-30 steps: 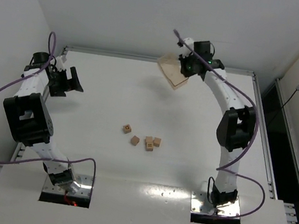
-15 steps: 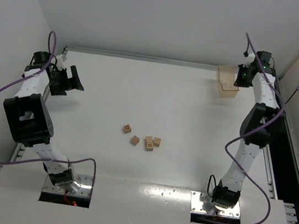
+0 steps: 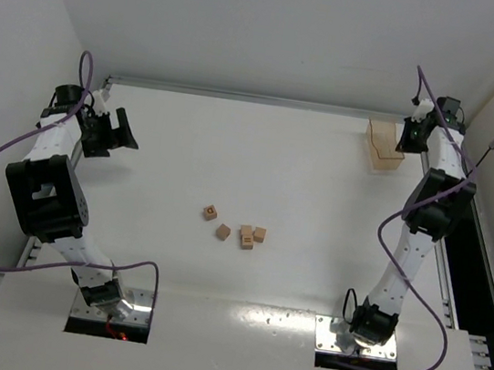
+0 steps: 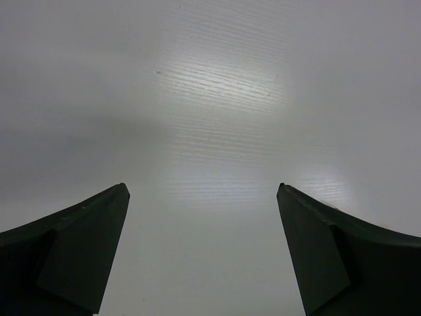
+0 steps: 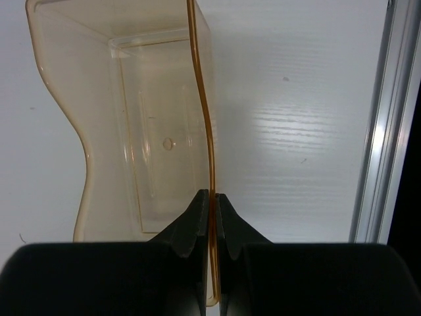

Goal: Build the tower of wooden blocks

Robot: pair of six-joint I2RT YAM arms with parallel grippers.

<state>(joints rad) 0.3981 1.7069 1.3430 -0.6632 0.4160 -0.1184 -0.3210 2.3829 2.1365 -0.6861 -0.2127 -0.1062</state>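
Right arm has swung the translucent tan tray (image 3: 383, 147) along the back of the counter (image 3: 322, 177). A second ago it hung at upper centre of the overhead view; now it is at upper right, close to the rail.

Right end effector (image 5: 210, 195) is pressed together on the tray's thin side wall, still pinching it. Can't tell whether the tray rests on the counter or hangs just above it. From the wrist view the tray looks empty.

Left end effector (image 3: 122, 133) unmoved at upper left, spread wide, nothing between its fingers. Its wrist view shows only bare counter.

Wooden cubes (image 3: 246, 236) unchanged: a loose cluster at centre frame. One marked cube (image 3: 211, 212) lies a little apart, to the upper left of the rest. No column yet.

My reading: the tray has been cleared aside. Stacking has not begun, and the tray likely needs releasing first.
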